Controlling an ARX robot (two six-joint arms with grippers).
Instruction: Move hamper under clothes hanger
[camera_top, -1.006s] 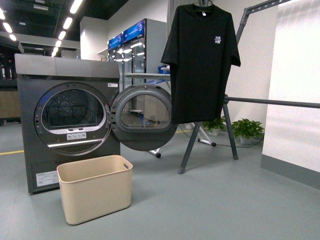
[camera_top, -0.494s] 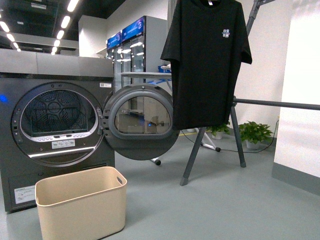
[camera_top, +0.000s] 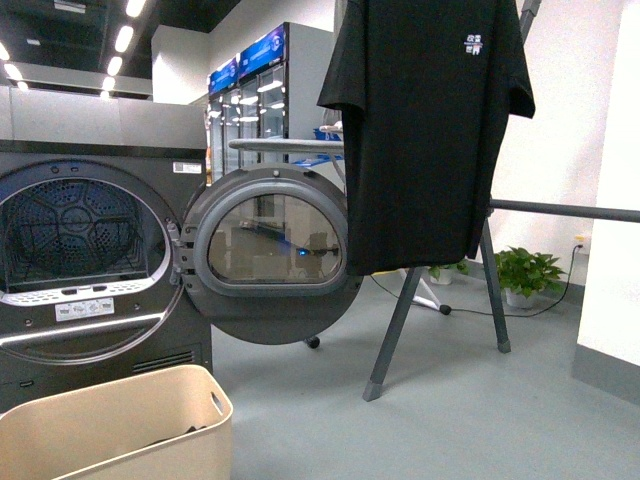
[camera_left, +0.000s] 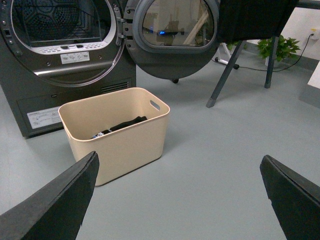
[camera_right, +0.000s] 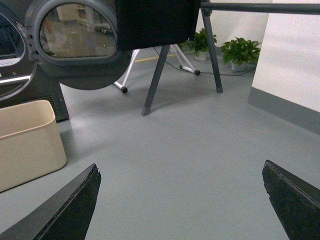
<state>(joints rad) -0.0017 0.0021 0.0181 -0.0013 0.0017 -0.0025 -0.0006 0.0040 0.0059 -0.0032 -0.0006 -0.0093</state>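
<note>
Two things fill more of the front view than half a second ago: the dryer (camera_top: 90, 250) and, on the floor before it, the hamper (camera_top: 110, 425), now cut off at the lower left corner and well apart from the clothes hanger (camera_top: 400, 330) to its right. The left gripper (camera_left: 178, 156) and right gripper (camera_right: 180, 165) both hover over the floor, jaws spread wide, holding nothing
</note>
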